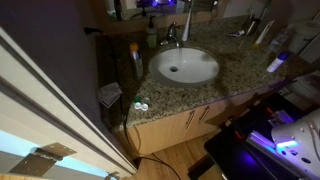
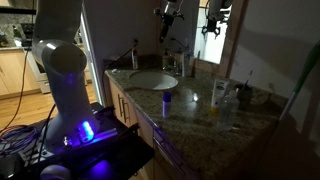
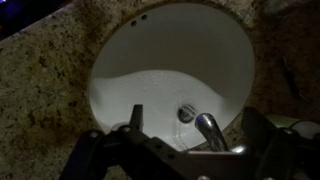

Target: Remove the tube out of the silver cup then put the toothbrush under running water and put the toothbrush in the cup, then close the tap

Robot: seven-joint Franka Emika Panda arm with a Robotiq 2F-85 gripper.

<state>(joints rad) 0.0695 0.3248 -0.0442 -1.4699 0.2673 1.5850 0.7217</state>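
My gripper (image 3: pixel 200 122) is open and empty, with one finger on each side of the picture. It hangs above the chrome tap (image 3: pixel 208 130), whose curved spout reaches over the white basin (image 3: pixel 130 70) toward the drain. In an exterior view the gripper (image 2: pixel 170 14) is high above the tap (image 2: pixel 178 60); the tap (image 1: pixel 172 37) also shows behind the basin (image 1: pixel 185 65). A small dark cup (image 2: pixel 219 96) stands on the counter past the basin with thin things sticking up beside it. I cannot make out the toothbrush or the tube, or whether water is running.
A black-topped soap bottle (image 1: pixel 152 35) stands next to the tap, and a tall clear bottle (image 1: pixel 135 60) stands near the counter's end. A small blue-capped item (image 2: pixel 167 98) sits on the granite counter (image 2: pixel 190 115). A mirror behind the tap reflects the gripper. The robot base (image 2: pixel 65 131) stands beside the cabinet.
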